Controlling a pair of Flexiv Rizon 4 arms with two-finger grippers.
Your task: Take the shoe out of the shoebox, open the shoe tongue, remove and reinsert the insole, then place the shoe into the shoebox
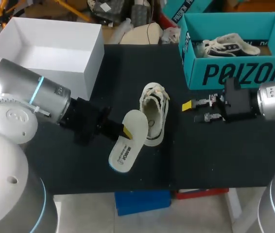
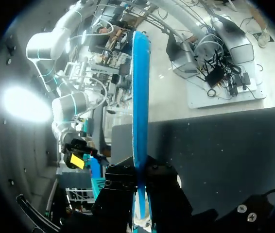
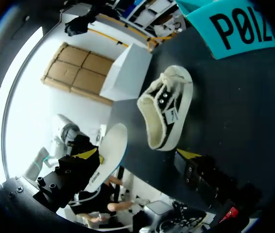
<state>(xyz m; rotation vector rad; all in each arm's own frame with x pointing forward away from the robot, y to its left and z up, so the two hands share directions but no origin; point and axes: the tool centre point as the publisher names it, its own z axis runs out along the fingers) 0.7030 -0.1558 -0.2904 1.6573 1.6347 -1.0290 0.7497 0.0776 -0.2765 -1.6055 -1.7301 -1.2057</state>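
Left gripper (image 1: 124, 131) is clamped on the insole (image 1: 128, 145), which is lifted off the table, long axis near-left to far-right, its far end over the shoe's side. The shoe (image 1: 154, 114) sits upright mid-table, toe pointing away. Right gripper (image 1: 193, 111) is beside it, fingers apart and empty. Shoebox (image 1: 234, 73) far right.

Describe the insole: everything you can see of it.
The insole is out of the shoe. It is a thin, flat, foam-like piece, white on top with dark print near one end and blue along its edge. The left gripper is shut on it near mid-length, holding it above the black table beside the shoe, not touching it.
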